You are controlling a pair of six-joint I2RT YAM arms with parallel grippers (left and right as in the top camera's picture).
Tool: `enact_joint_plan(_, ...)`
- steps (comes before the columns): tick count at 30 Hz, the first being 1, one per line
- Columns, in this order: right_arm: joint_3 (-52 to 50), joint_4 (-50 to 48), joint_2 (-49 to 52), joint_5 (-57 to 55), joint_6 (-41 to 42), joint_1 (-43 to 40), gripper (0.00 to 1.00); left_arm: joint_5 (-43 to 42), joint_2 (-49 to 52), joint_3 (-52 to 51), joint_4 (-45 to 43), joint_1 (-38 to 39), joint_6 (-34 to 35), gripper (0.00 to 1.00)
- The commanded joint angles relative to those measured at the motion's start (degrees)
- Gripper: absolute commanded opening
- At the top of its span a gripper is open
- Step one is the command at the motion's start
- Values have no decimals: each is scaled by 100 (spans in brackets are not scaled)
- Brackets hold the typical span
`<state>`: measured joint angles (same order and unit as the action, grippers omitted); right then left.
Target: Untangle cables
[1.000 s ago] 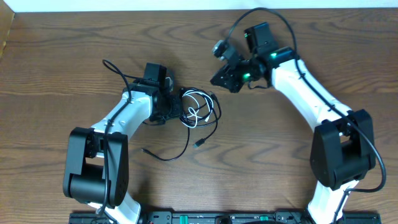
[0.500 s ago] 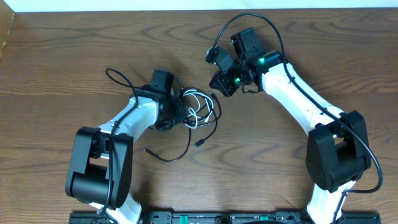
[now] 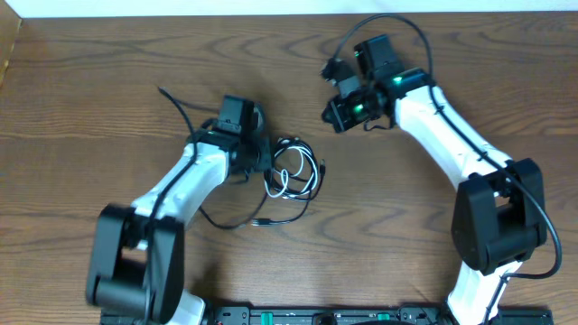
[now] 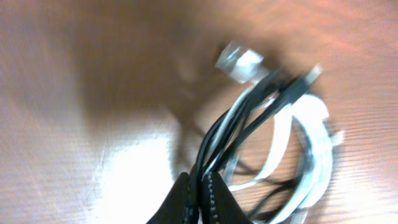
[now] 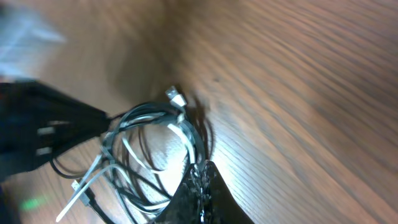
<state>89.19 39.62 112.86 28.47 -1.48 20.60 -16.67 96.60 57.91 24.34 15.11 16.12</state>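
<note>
The cables lie in one tangle on the wooden table. The black cable point(image 3: 311, 177) loops round the white cable point(image 3: 281, 181), and its tail runs down-left to a plug point(image 3: 263, 219). My left gripper point(image 3: 261, 162) is at the tangle's left edge. In the left wrist view it point(image 4: 200, 185) is shut on black cable point(image 4: 249, 119) strands, with white cable point(image 4: 314, 149) loops beyond. My right gripper point(image 3: 332, 116) is up-right of the tangle, apart from it. Its jaws point(image 5: 202, 177) are shut with nothing between them. White cable point(image 5: 181, 134) and black cable point(image 5: 124, 186) lie to its left.
The left arm's own thick black wire point(image 3: 173, 101) arcs over the table at upper left. The right arm's wire point(image 3: 397, 20) curves near the table's far edge. In the right wrist view the left gripper's dark body point(image 5: 43, 134) sits beside the tangle.
My left gripper has shut on the cable strands, and the black tail's plug has slid to the left. My right gripper came close to the tangle, then drew back to the right.
</note>
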Motion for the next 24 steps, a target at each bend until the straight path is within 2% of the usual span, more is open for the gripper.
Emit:
enact_joint_plan(1,2,33,-24,212,741,-326,1,-72,-732,321,-295,-2,-935,8)
enact_joint_plan(5,2,31,-24,918,710,-584,1,-70,-1366,321,-699,-2,-1014,7)
enact_joint_plan(10,2,39,-24,1445,697,-909,3,-66,-1781,319,-608,-2,-988,8)
enact_joint_plan(11,2,44,-24,1488,699,-962,6,-66,-1779,319,-509,-2,-986,8)
enact_joint_plan(14,0,96,-24,1497,697,-1027,31,-57,-1644,286,-118,9,-935,8)
enact_joint_plan(15,-7,114,-24,1493,697,-1027,33,-24,-1565,260,9,13,-824,15)
enact_joint_plan(16,-15,118,-24,1491,697,-1008,34,33,-1486,236,111,13,-669,34)
enact_joint_plan(17,-31,118,-24,1473,697,-986,36,181,-1370,219,249,13,-369,42)
enact_joint_plan(20,-87,116,-22,1429,697,-876,38,564,-927,216,557,13,254,43)
enact_joint_plan(21,-116,116,-22,1432,662,-833,39,584,-778,216,586,13,267,48)
enact_joint_plan(24,-205,116,-22,1434,557,-645,33,833,-415,216,699,-17,632,49)
